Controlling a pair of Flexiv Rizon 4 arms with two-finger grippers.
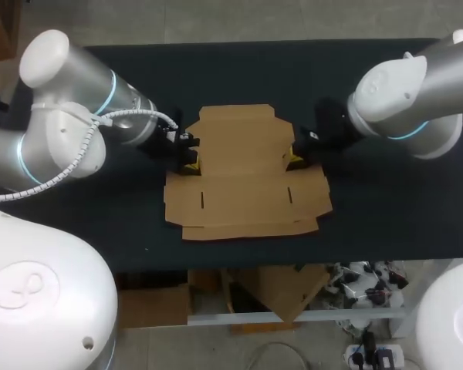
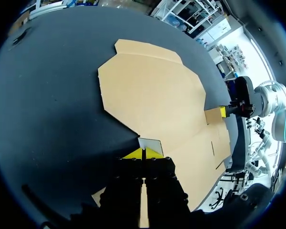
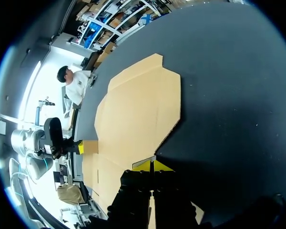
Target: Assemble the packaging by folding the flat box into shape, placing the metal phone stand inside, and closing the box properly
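A flat brown cardboard box point(image 1: 245, 173) lies unfolded in the middle of the black table, seen also as the box point(image 2: 152, 95) and the box point(image 3: 138, 114) in the wrist views. My left gripper point(image 1: 187, 159) is at its left edge, shut on a small side flap point(image 2: 150, 143) that stands up at its yellow tips point(image 2: 143, 153). My right gripper point(image 1: 295, 157) is at the opposite edge, shut on the other side flap point(image 2: 212, 115), lifted off the table. From the right wrist its own gripper point(image 3: 151, 165) meets the box's edge. No phone stand is in view.
The black table point(image 1: 370, 223) reaches well beyond the box on both sides and at the back. The box's near flap point(image 1: 251, 228) lies close to the table's front edge. Both arms come in low from the sides.
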